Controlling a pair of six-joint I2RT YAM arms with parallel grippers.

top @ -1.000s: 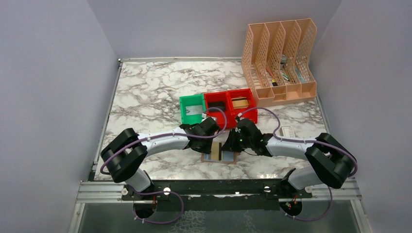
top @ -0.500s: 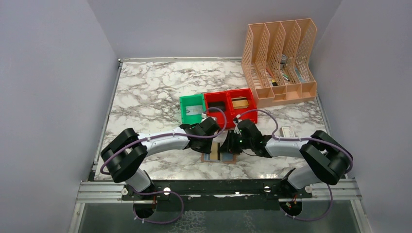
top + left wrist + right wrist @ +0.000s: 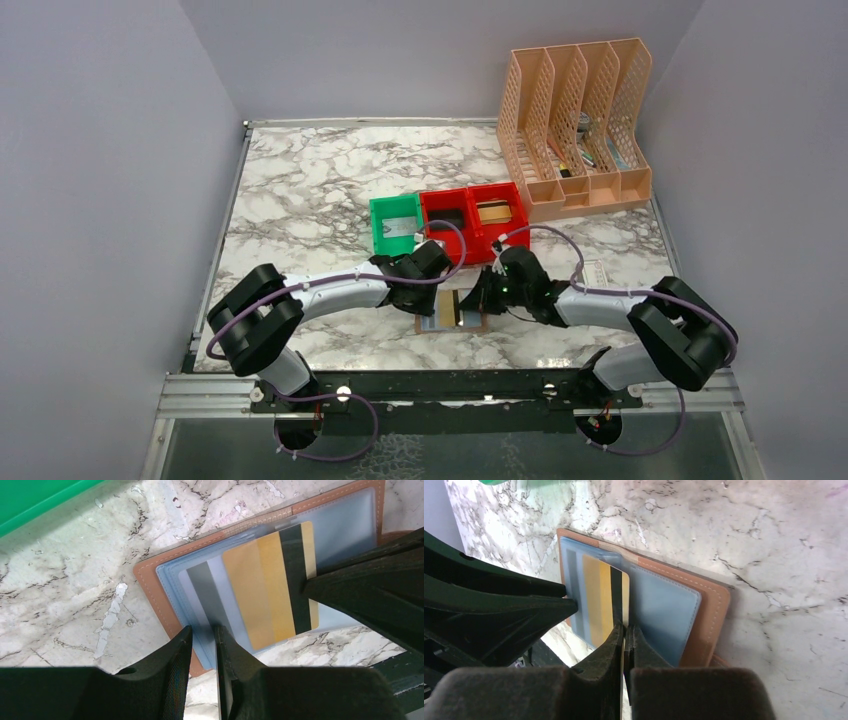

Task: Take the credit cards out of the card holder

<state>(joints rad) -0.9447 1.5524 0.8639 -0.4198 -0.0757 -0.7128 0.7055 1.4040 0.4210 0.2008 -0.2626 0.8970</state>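
From above, your two arms reach in from either side, elbows out, and meet low over the marble table (image 3: pixel 300 200). The card holder (image 3: pixel 450 322) lies open and flat just under both tools. Your left gripper (image 3: pixel 436 298) sits at its left end and your right gripper (image 3: pixel 469 304) at its middle, with the gold card (image 3: pixel 453 304) sticking out between them.

In your left wrist view, the holder lies straight ahead of the fingers, blue lining up. The jaws stand only a narrow gap apart and rest on top of the holder near its edge, holding it down. A silver-grey card (image 3: pixel 205 595) sits in a pocket just beyond the fingertips. The gold card, black stripe up, lies beyond that, its far end meeting the right gripper's tip.

In your right wrist view, your fingers are pressed together on the striped end of the gold card. The card slants out of its pocket. The left gripper's dark fingers touch the holder's edge on the far side.
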